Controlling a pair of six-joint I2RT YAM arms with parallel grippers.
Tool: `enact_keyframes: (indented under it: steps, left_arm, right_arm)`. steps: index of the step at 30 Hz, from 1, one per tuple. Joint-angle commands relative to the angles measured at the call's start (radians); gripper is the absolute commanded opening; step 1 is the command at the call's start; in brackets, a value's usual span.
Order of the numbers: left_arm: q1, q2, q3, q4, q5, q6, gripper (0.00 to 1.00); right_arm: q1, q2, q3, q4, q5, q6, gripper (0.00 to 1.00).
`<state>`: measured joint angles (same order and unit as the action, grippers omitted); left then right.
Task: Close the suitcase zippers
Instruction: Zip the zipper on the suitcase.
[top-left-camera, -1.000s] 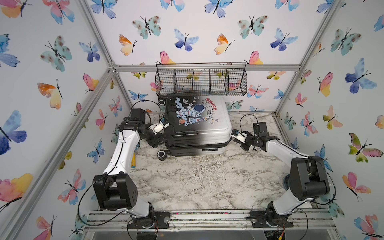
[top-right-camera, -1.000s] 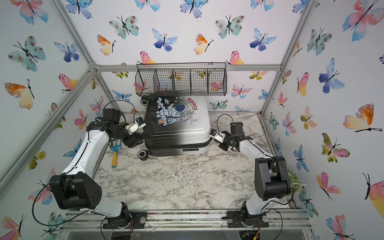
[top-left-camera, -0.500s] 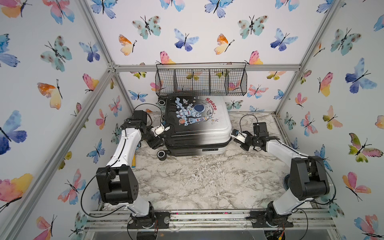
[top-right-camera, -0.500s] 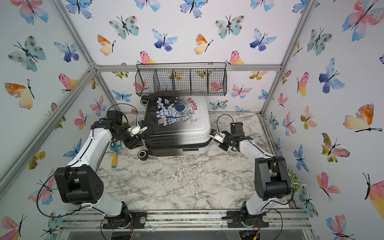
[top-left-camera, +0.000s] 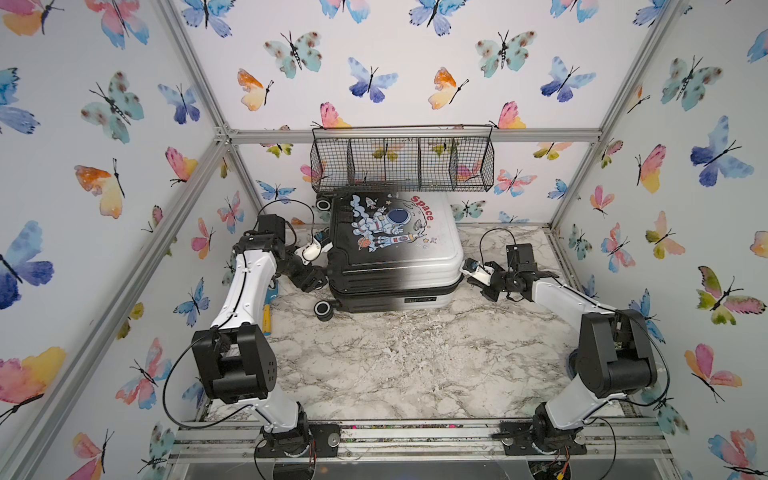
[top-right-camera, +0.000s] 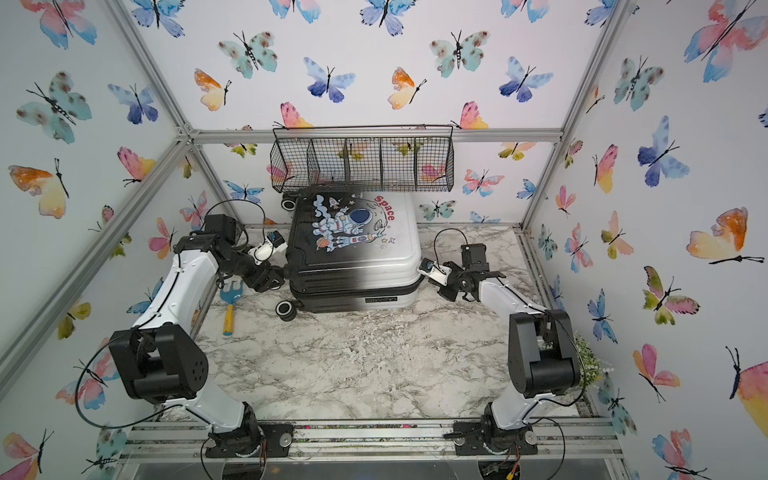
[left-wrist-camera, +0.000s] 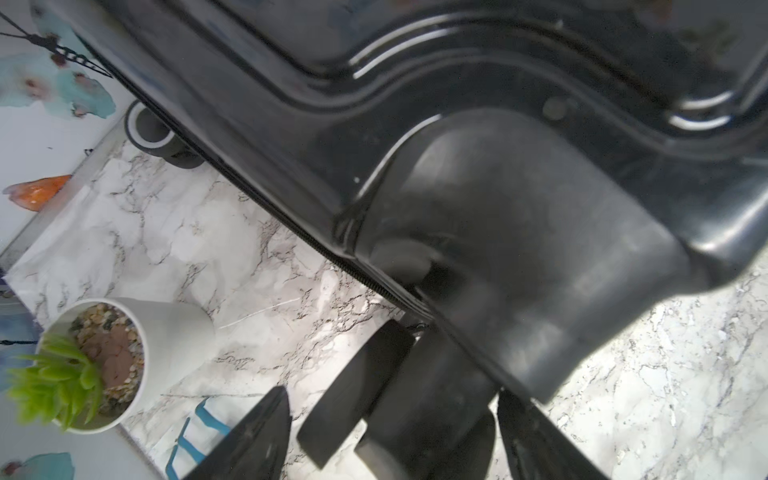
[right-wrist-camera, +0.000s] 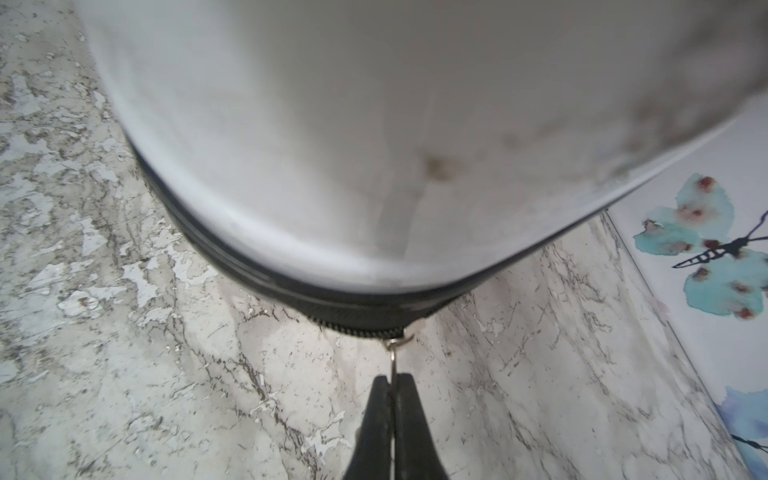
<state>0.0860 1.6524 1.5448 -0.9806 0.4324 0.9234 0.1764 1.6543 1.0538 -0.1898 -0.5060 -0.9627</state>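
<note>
Where the suitcase (top-left-camera: 395, 257) lies flat at the back of your marble table (top-left-camera: 415, 365), your right gripper (right-wrist-camera: 393, 381) is pinched on a zipper pull (right-wrist-camera: 393, 357). Left gripper (left-wrist-camera: 392, 392): jaws apart, straddling a black wheel (left-wrist-camera: 424, 411).

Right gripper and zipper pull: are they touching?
Touching. The right wrist view shows the right gripper shut on the zipper pull, its thin tab running between the fingertips.

The black-to-silver hard-shell suitcase (top-left-camera: 395, 249) is laid flat at the back of the marble-patterned table (top-left-camera: 415, 365), beneath the black wire basket (top-left-camera: 403, 166) hung on the rear wall. A blue-and-yellow toy rake (top-right-camera: 230, 305) is placed to its left, with the left gripper (top-right-camera: 276, 281) between them. The right gripper (right-wrist-camera: 392, 384) is set at its right.
</note>
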Motion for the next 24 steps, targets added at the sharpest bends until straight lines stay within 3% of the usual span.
enact_keyframes:
  steps: [1, 8, 15, 24]
  left_arm:
    - [0.006, 0.034, 0.036, -0.057, 0.096, 0.016, 0.77]
    - [0.008, 0.054, 0.02, -0.091, 0.156, 0.033, 0.71]
    - [0.022, 0.045, 0.03, -0.097, 0.155, 0.029, 0.52]
    - [0.041, -0.042, -0.124, -0.058, 0.06, -0.009, 0.64]
  right_arm:
    - [0.003, 0.033, 0.016, -0.066, 0.04, -0.013, 0.03]
    - [0.003, 0.053, 0.035, -0.077, 0.048, -0.022, 0.03]
    - [0.003, 0.06, 0.045, -0.082, 0.069, -0.028, 0.03]
    - [-0.031, 0.067, 0.064, -0.063, 0.138, -0.025, 0.03]
